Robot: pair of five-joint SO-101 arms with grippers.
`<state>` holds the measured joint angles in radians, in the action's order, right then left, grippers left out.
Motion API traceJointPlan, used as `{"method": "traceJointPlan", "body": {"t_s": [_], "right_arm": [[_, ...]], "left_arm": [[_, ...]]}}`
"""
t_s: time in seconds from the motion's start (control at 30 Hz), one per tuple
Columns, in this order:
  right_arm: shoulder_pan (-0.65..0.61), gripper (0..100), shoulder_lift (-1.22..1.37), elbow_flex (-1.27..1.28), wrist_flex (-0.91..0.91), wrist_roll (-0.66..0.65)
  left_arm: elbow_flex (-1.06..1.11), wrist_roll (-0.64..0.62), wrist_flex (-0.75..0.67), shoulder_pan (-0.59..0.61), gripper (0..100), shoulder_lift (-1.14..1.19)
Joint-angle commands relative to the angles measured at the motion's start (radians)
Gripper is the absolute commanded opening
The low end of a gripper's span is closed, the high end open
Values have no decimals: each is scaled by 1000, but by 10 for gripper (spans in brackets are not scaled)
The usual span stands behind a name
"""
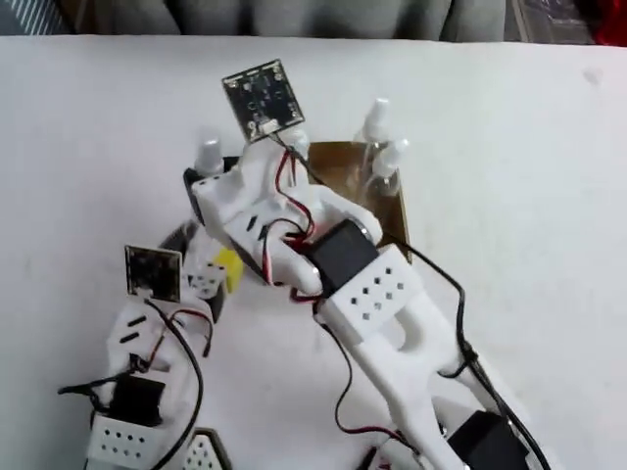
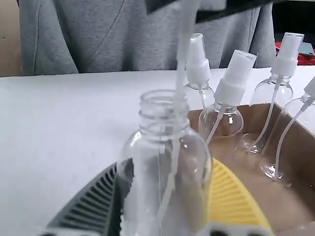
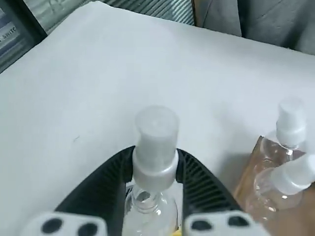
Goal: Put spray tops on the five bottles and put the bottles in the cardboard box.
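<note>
A clear open-necked bottle (image 2: 158, 162) stands upright on the white table, with my left gripper (image 2: 165, 174) shut on it between a grey finger (image 2: 96, 204) and a yellow finger (image 2: 231, 201). Right above it my right gripper (image 3: 155, 160), with black fingers, is shut on a white spray top (image 3: 156, 130). The top's thin tube (image 2: 177, 123) hangs down through the bottle's neck. In the high view the spray top (image 1: 210, 154) and right gripper (image 1: 212, 181) sit left of the cardboard box (image 1: 338, 166). The box (image 2: 246, 162) holds several capped bottles (image 2: 227, 105).
The right arm (image 1: 372, 284) crosses the table's middle diagonally and hides the held bottle in the high view. The left arm (image 1: 147, 343) sits at the front left. Open white table (image 1: 98, 147) lies left of the grippers. A grey-clothed person (image 2: 123, 34) sits behind the far edge.
</note>
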<state>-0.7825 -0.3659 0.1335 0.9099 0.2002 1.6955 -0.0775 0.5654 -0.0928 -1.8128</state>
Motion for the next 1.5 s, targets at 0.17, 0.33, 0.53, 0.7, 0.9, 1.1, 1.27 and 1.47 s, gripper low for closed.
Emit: {"method": "traceJointPlan", "body": {"t_s": [0.17, 0.33, 0.53, 0.7, 0.9, 1.1, 1.27, 1.47], "right_arm": [[-59, 18, 31, -54, -2, -2], [-85, 18, 42, -54, -1, -3], [-81, 70, 51, -49, 15, -3], [-79, 266, 8, -117, 116, -3], [-44, 272, -28, -285, 263, -3], [53, 272, -28, -358, 409, 8], [96, 216, -25, -358, 641, 0], [88, 29, -19, -354, 788, -2]], "left_arm": [[-2, -11, 0, -1, 20, -13], [-2, -11, 0, -1, 20, -13], [-2, -11, 0, -1, 20, -13], [-2, -11, 0, -1, 20, -13], [-2, -11, 0, -1, 20, -13], [-2, -11, 0, -1, 20, -13], [-2, -11, 0, -1, 20, -13], [-2, -11, 2, -1, 20, -13]]}}
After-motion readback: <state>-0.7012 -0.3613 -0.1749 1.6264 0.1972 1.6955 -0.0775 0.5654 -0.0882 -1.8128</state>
